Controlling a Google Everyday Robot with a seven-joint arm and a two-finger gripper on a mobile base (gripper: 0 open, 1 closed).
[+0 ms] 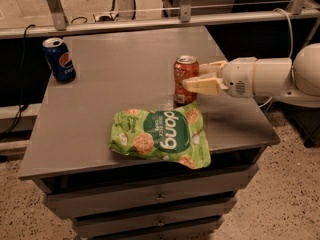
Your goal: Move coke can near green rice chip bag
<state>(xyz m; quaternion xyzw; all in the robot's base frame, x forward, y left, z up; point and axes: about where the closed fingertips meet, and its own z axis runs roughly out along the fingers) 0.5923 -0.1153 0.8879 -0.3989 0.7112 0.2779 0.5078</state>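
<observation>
Three things on the grey counter (100,134), taken from the left. Out at 10 o'clock, close to the far corner: a blue Pepsi can (59,59), upright, well apart from the rest. Toward 6 o'clock, by the front edge: the green rice chip bag (160,138), lying flat, long axis running 9 to 3, one lower corner reaching the counter's lip. At the bag's 1 o'clock: the coke can (185,71), upright, long axis vertical, silver top up, foot on the counter just beside the bag's upper edge. Touching it or not: cannot tell. Label partly covered by the near jaw. Reaching in from 3 o'clock: the gripper (193,76), jaws opening around the coke can at about mid-height, one across its front, the other passing behind with its tip hidden. White arm (265,76) behind it, cut off by the right border. Below the counter, grey drawers (160,196), the lowest cut off by the bottom border.
</observation>
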